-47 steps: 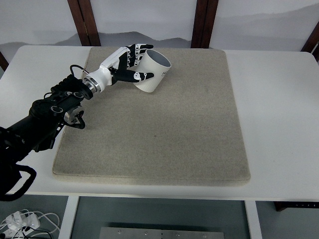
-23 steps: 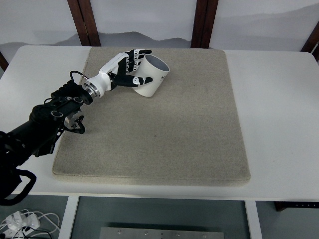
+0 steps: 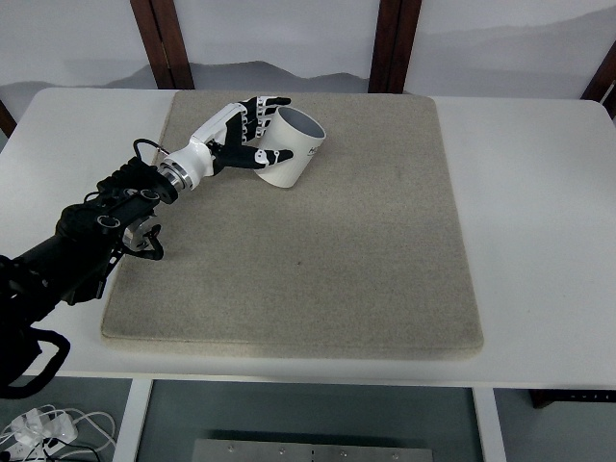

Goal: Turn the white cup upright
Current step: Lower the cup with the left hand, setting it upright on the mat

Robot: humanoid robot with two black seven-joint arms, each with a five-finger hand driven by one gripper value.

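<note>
- Black-and-white left hand (image 3: 243, 135) comes in from the left edge over the tabletop (image 3: 539, 212) and is wrapped around the cup: fingers (image 3: 262, 106) curl over its far side, the thumb presses its near side.
- Right arm is out of view, so the left hand alone is placed for this move.
- Just right of the palm, touching it, the cup (image 3: 289, 149) sits a little left of the mat's (image 3: 318, 260) middle, near the back edge.
- Its long axis runs from lower left to upper right, tilted, with the open mouth up and to the right, away from the hand, and the base low by the thumb.
- My judgement: the cup is partly raised, not yet upright; the hand must now open to release it.
</note>
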